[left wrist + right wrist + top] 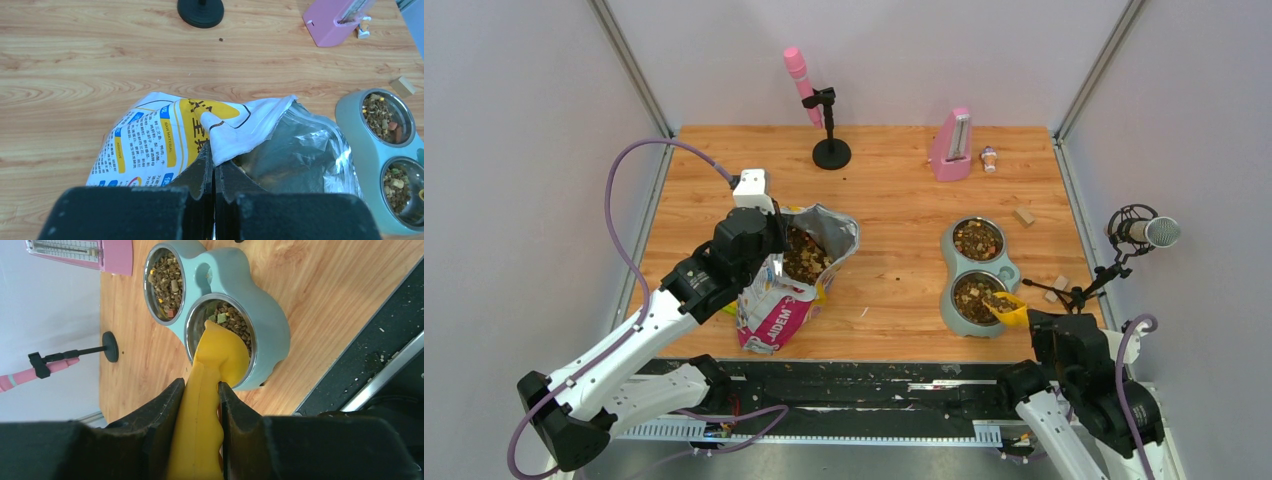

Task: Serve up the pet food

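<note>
Pet food (802,255) fills the open printed bag (774,315) at the left, which stands upright. My left gripper (214,160) is shut on the bag's torn top edge (235,135), pinching it. More pet food lies in both steel bowls of the pale green double feeder (1009,272): the far bowl (165,282) and the near bowl (235,322). My right gripper (200,387) is shut on the handle of the yellow scoop (220,350). The scoop is tipped with its back to my right wrist camera and its mouth over the near bowl's kibble.
A pink microphone on a black stand (829,150) and a pink metronome (951,145) stand at the back. Small wooden blocks (1024,215) (1059,283) lie right of the feeder, by a tripod microphone (1144,232). Crumbs dot the black strip (874,385) at the near edge.
</note>
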Available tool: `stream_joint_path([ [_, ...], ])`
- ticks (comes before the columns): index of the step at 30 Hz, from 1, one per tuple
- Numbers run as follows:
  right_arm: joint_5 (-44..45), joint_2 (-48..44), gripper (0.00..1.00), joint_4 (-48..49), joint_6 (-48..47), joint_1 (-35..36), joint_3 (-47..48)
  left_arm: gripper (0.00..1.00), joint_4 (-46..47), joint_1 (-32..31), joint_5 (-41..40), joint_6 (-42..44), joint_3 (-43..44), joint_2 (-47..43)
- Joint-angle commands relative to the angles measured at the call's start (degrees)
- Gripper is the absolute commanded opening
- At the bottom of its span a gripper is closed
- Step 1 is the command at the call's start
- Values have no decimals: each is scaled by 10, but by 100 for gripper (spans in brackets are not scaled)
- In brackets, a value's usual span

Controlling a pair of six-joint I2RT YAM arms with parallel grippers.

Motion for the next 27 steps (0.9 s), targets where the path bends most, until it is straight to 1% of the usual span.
stream_joint_path([
  [1, 9, 11, 0, 3, -3, 3, 11, 0, 41, -2, -17, 2, 14, -6],
  [6, 15, 28, 0, -9, -9, 3, 22, 0, 41, -2, -19, 3, 13, -9],
  [15, 31, 89, 0, -24, -31, 3, 52, 0, 40, -3, -24, 5, 13, -11],
  [27, 43, 97, 0, -16, -48, 2, 63, 0, 41, -2, -27, 6, 13, -9],
])
